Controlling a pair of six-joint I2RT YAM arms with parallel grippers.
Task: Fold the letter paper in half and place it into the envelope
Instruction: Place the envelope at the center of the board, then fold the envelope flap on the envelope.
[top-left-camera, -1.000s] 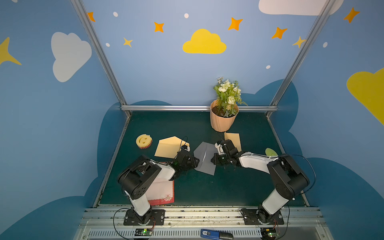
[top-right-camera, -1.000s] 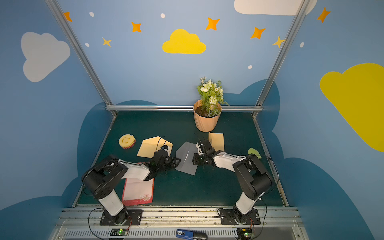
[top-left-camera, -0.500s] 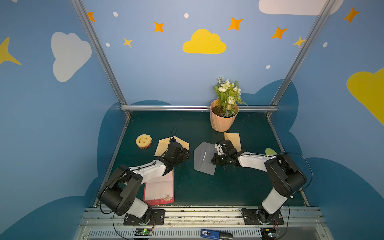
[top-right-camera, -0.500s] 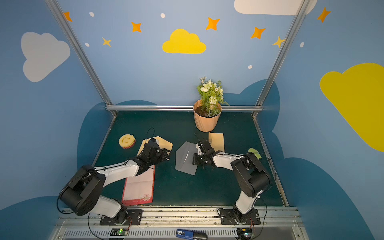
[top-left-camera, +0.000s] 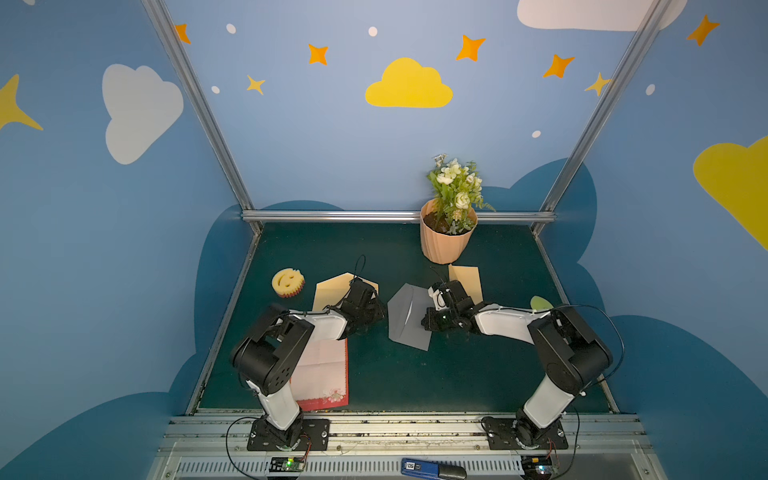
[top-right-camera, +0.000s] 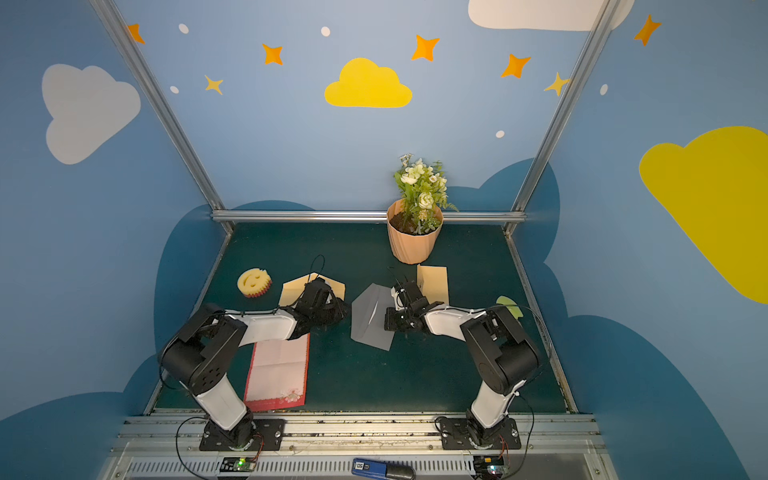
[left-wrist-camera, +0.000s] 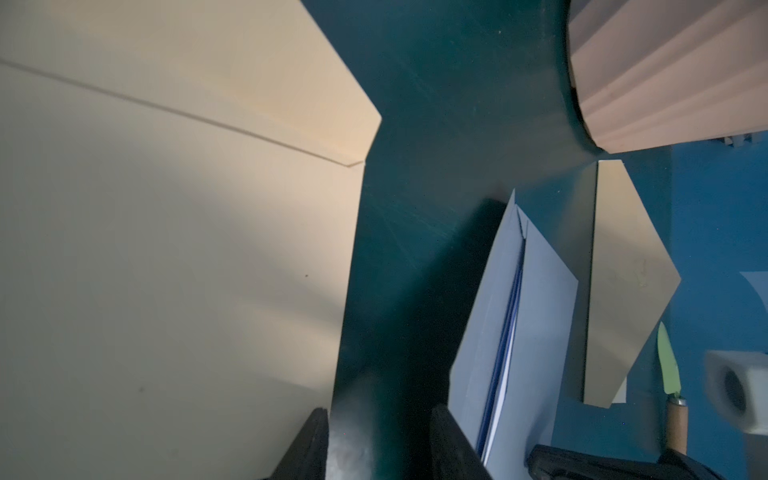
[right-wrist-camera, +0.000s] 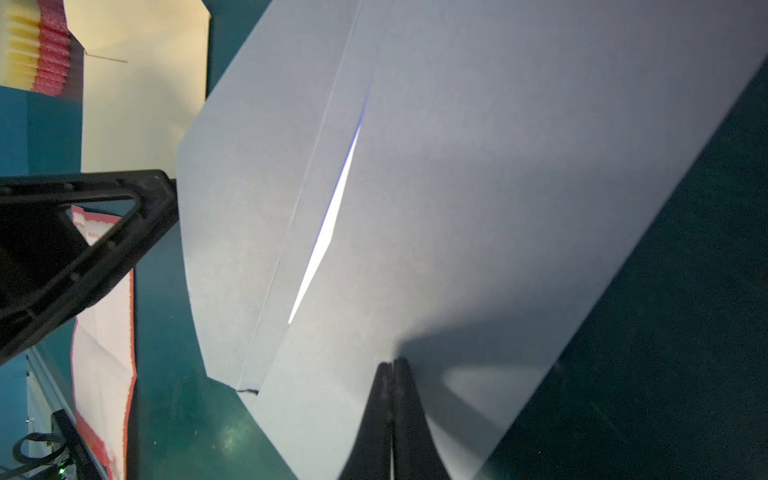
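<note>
The letter paper (top-left-camera: 326, 374) (top-right-camera: 280, 370), pink with a red border, lies flat and creased at the front left, partly under my left arm. A grey envelope (top-left-camera: 405, 320) (top-right-camera: 365, 320) (right-wrist-camera: 457, 208) lies mid-table; its mouth gapes slightly and shows a white strip with a blue edge (right-wrist-camera: 328, 232). My right gripper (right-wrist-camera: 390, 363) (top-left-camera: 426, 324) is shut, its tips over the envelope's right part; nothing shows between them. My left gripper (left-wrist-camera: 380, 440) (top-left-camera: 376, 313) is open over bare mat, between a tan envelope (left-wrist-camera: 166, 249) and the grey envelope (left-wrist-camera: 540, 311).
The tan envelope (top-left-camera: 332, 291) lies open-flapped left of centre, and a second tan one (top-left-camera: 467, 280) lies before the flower pot (top-left-camera: 446, 237). A yellow smiley sponge (top-left-camera: 287, 282) sits at the left. A green-bladed knife (left-wrist-camera: 669, 365) lies at the right edge.
My left arm moved from the grey envelope toward the tan envelope, and its gripper hangs by the tan envelope's right edge. My right gripper closed fully and stayed in place.
</note>
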